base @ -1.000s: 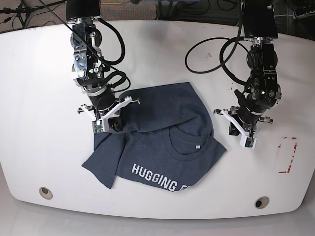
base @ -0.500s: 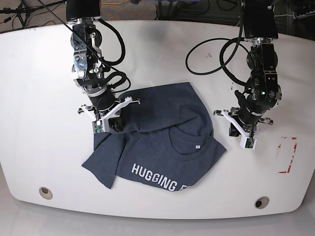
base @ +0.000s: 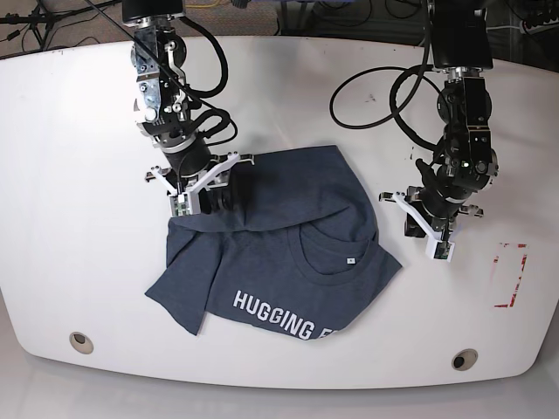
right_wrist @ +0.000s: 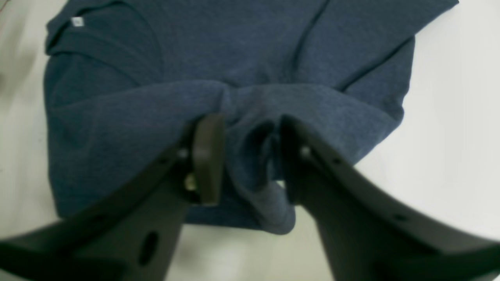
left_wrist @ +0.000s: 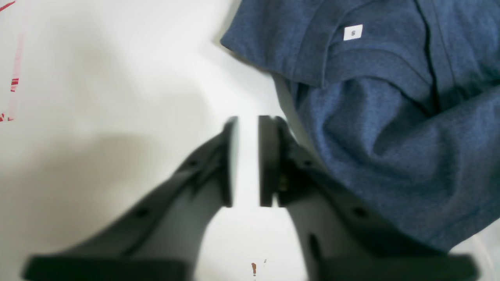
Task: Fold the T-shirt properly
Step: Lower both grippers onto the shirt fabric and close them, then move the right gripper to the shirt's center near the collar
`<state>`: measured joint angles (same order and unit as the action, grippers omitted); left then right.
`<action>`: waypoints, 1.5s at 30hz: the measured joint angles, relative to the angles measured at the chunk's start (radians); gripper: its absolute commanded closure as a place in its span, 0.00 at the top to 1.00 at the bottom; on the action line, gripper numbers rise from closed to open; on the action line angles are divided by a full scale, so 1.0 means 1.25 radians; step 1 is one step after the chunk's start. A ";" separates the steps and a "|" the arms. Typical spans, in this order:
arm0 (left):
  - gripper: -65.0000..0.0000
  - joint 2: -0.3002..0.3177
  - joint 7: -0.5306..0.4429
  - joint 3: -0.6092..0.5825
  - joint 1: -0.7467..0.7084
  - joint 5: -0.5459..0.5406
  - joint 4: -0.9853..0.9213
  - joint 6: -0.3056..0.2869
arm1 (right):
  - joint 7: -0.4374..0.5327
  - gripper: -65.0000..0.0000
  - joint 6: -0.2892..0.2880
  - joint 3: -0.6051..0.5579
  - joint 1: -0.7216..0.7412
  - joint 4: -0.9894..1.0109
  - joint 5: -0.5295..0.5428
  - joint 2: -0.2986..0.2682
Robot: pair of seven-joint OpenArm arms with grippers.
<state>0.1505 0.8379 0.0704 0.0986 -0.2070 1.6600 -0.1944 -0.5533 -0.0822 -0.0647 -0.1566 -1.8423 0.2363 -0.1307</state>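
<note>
Navy T-shirt (base: pixel 279 253) | print "HUGGING F" (base: pixel 284 320) | tag (left_wrist: pixel 352 32) "S"

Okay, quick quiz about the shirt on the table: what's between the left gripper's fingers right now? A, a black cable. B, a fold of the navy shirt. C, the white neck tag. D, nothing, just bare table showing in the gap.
D: in the left wrist view the left gripper shows only white table in its narrow gap, with the T-shirt lying beside it.
</note>
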 measured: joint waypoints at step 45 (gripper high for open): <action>0.66 -0.114 -0.001 0.006 -0.003 -0.001 -0.133 0.000 | 0.002 0.75 -0.010 -0.022 0.078 0.009 0.000 -0.005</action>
<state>0.0074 0.8364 0.0780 0.0944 -0.2081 1.4940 -0.1940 -0.5514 -0.0944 -0.0917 -0.0593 -1.8305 0.2363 -0.1364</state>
